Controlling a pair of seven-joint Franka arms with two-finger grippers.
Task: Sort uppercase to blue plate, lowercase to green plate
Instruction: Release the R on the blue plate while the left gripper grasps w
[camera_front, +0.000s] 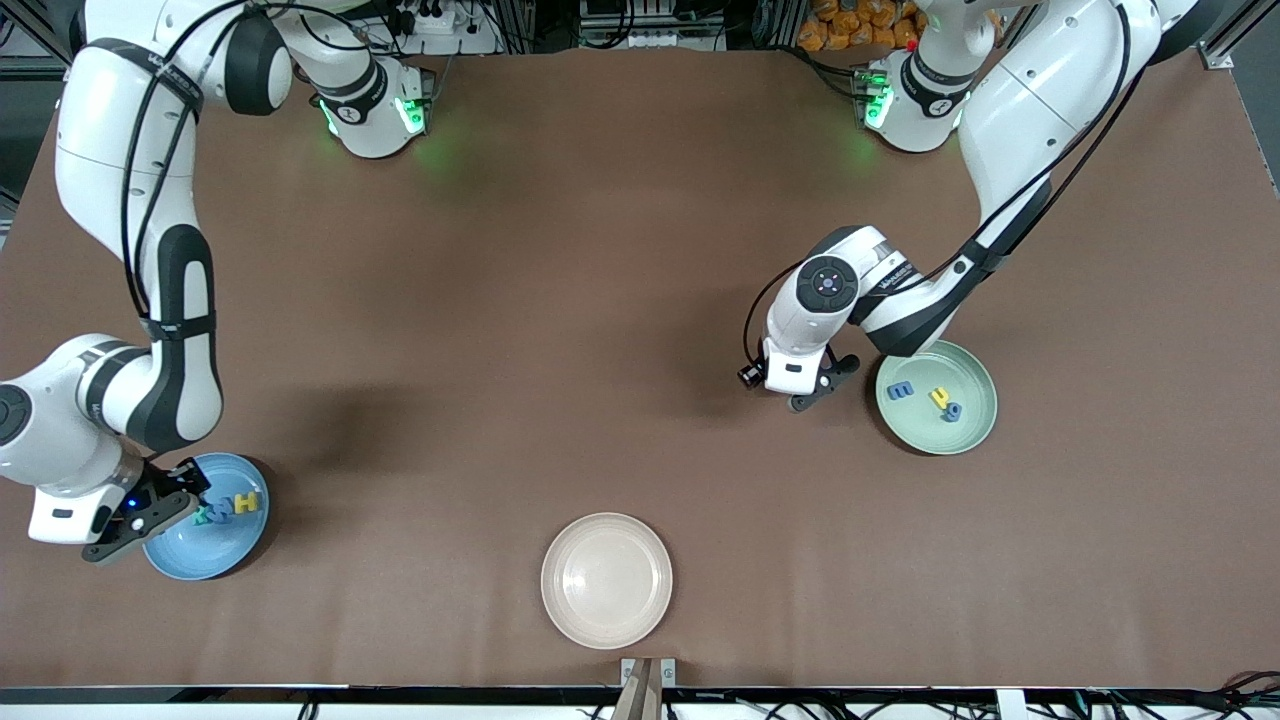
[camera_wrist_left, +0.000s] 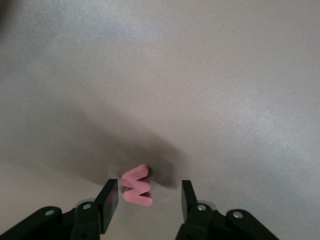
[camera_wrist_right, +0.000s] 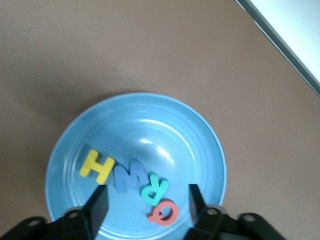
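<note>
Four capitals lie in the blue plate (camera_wrist_right: 135, 165) under my right gripper (camera_wrist_right: 145, 202), its jaws spread, empty. My left gripper (camera_wrist_left: 150, 200) straddles the pink w (camera_wrist_left: 136, 185) on the table beside the green plate (camera_front: 975, 425), fingers apart, not yet pinching.

The foam letters themselves read H (camera_wrist_right: 96, 166), W (camera_wrist_right: 126, 180), R (camera_wrist_right: 154, 189) and Q (camera_wrist_right: 163, 212), lying together in the blue plate (camera_wrist_right: 200, 145). The printing on the arms is too small to read.
</note>
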